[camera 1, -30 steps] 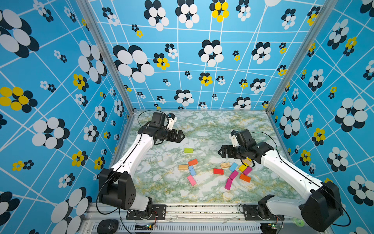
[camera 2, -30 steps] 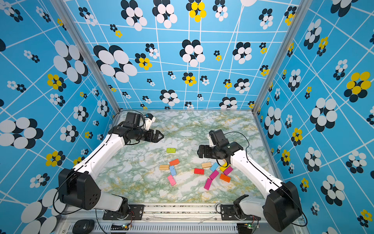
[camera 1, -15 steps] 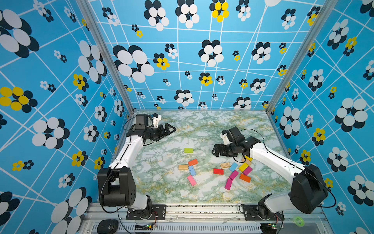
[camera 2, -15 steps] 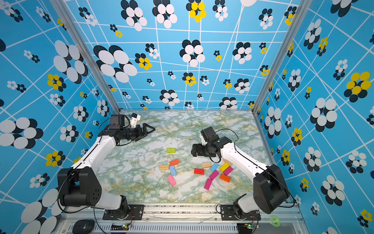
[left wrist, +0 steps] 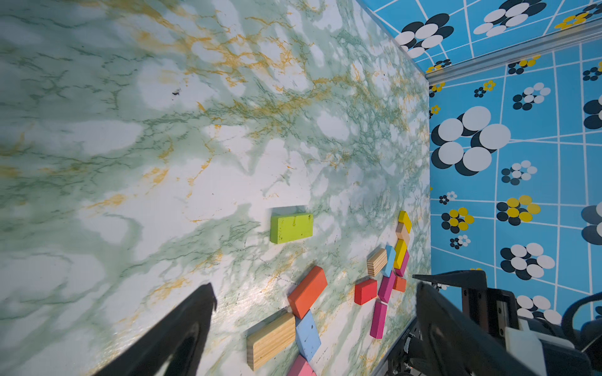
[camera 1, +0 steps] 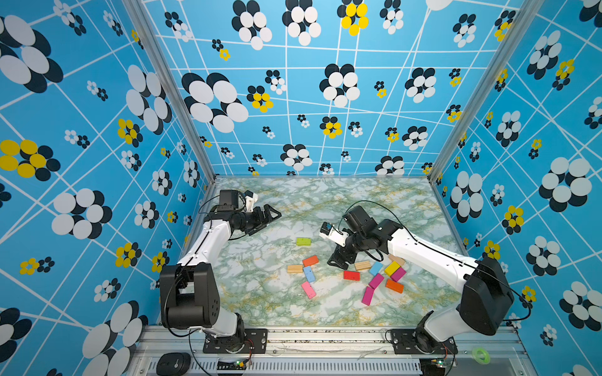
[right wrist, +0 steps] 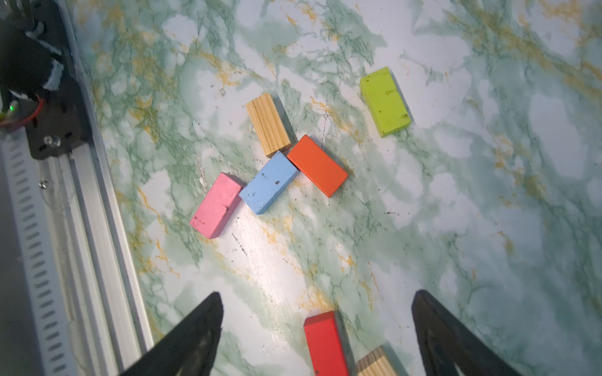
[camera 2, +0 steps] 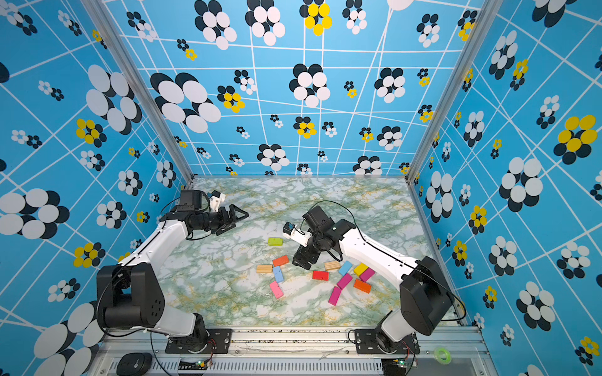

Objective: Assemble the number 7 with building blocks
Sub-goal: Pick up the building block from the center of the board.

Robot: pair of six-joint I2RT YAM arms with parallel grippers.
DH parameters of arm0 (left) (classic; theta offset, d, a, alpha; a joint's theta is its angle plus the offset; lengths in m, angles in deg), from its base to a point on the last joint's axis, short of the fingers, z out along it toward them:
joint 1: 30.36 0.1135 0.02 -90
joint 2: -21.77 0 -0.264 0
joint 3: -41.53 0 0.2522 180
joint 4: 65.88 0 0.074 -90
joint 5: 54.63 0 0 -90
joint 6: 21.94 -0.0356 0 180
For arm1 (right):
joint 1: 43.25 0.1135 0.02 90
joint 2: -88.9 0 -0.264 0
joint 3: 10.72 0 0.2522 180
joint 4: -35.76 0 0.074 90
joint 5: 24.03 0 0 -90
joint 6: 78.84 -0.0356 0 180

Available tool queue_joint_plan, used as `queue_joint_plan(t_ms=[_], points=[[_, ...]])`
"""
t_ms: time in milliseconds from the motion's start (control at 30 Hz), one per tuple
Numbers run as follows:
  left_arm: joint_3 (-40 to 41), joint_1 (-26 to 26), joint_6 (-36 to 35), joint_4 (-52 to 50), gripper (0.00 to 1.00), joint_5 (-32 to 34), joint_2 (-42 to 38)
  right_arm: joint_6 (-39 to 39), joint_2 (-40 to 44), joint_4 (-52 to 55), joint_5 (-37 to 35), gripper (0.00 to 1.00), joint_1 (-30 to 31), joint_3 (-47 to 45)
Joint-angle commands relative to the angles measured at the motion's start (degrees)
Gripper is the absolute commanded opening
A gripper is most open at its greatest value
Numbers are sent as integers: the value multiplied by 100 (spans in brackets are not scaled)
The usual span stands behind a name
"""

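The building blocks lie loose and flat on the marble table [camera 1: 325,201]. A green block [camera 1: 303,241] lies apart, farther back. In front of it, orange [camera 1: 310,260], wood [camera 1: 294,269], light blue [camera 1: 309,274] and pink [camera 1: 308,289] blocks touch in a loose group. A red block [camera 1: 351,275] and a wood block [camera 1: 362,265] lie under my right gripper [camera 1: 337,262], which points down, open. In the right wrist view the red block [right wrist: 325,345] lies between the spread fingers of that gripper [right wrist: 318,294]. My left gripper [camera 1: 272,218] hovers open at the far left. No number 7 is in view.
A tight cluster of light blue [camera 1: 375,268], yellow [camera 1: 392,268], magenta [camera 1: 376,281] and orange [camera 1: 394,285] blocks lies beside the right forearm. Patterned walls close three sides. An aluminium rail [camera 1: 325,335] runs along the front, with a mouse [camera 1: 173,363] and a green tape roll [camera 1: 481,355].
My right gripper has swung left and dipped toward the red block, its jaws narrowing slightly. The left arm pulled back toward the left wall a second ago and has since dipped slightly.
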Motion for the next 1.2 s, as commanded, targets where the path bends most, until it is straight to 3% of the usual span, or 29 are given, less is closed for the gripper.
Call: queue_joint_plan(t_ms=[0, 133, 333, 467, 1167], points=[[136, 44, -219, -84, 99, -10, -100, 1960, -220, 314, 331, 89, 30, 236], [134, -3, -396, -266, 99, 132, -138, 2776, -822, 686, 120, 87, 227, 730], [97, -199, -622, -512, 99, 408, -124, 3475, -1717, 993, -123, 76, 398, 1306], [89, -254, -672, -567, 99, 463, -49, 3654, -2076, 893, -71, 69, 414, 1491], [74, -280, -709, -614, 99, 568, 126, 3790, -3127, 492, -197, 68, 601, 2248]])
